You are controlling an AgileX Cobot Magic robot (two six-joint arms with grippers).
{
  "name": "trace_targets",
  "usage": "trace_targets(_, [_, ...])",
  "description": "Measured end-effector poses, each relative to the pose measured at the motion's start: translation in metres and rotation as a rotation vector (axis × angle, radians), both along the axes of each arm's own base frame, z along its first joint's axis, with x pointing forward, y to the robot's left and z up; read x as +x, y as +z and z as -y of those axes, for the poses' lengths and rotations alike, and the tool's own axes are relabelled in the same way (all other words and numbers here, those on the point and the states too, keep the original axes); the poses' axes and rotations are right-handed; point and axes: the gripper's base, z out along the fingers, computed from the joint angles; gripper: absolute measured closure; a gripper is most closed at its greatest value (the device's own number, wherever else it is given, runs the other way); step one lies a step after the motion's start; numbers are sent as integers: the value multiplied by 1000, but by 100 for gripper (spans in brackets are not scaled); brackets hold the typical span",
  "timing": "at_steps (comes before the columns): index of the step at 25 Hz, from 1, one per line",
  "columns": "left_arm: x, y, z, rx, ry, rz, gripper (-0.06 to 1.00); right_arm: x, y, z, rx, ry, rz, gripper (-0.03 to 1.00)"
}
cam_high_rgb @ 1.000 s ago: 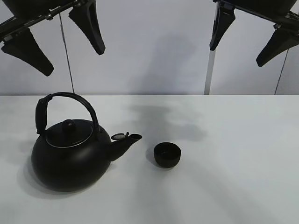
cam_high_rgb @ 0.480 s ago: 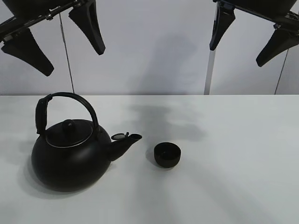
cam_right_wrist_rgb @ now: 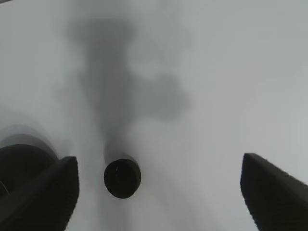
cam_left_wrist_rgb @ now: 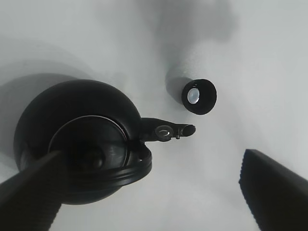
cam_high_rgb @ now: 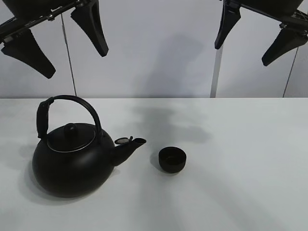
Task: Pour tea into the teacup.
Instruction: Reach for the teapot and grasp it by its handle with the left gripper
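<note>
Left jaws and right jaws released, hanging high; kettle (cam_high_rgb: 72, 166) near the left edge of the surface (cam_high_rgb: 250, 187), teacup (cam_high_rgb: 172, 160) just beside its spout.

A black kettle (cam_high_rgb: 72, 168) stands on the white table (cam_high_rgb: 250, 192).

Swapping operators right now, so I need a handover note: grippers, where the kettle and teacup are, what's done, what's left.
Grippers: both open and empty. The left gripper hangs high above the kettle, the right gripper high above the table on the teacup side.
Kettle: upright on the left, lid on, handle raised, spout pointing at the teacup.
Teacup: upright just right of the spout, not touching it. I cannot tell what it holds.
Done: nothing visible; the kettle is not grasped.
Left: grasp the handle, lift, tip the spout over the teacup, pour.
</note>
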Motion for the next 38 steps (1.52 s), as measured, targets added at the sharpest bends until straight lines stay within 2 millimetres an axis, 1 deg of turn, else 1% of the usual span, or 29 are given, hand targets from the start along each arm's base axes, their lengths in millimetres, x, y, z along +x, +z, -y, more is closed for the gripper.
trace_targets(7, [0, 0, 0, 0, 0, 0, 25, 3, 1, 0, 5, -8, 36, 34])
trace_targets(38, [0, 0, 0, 0, 0, 0, 25, 3, 2, 0, 6, -9, 39, 34])
